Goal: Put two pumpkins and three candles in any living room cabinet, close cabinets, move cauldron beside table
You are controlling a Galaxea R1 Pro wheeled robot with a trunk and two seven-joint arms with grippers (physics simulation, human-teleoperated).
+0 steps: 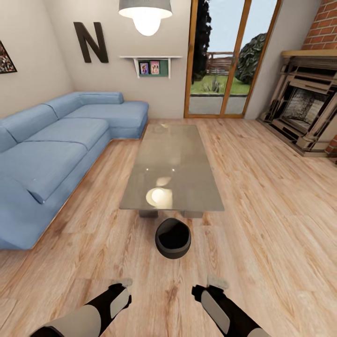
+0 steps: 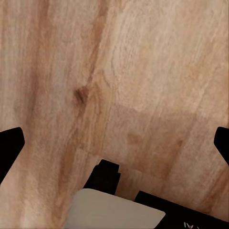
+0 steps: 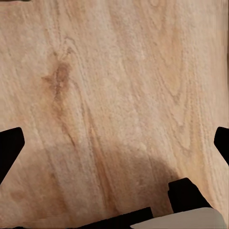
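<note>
While the pot sat on the plank floor just off the near short edge of the coffee table, both arms hung low in front of the robot. The left gripper had its fingers spread wide over bare boards, grasping nothing; the right gripper was likewise released and empty. To my eye the pot already counted as beside the table, so any nudge should be gentle and keep it upright and close. A blue corner sofa ran along one side, a brick fireplace on the other, a glass garden door beyond.
</note>
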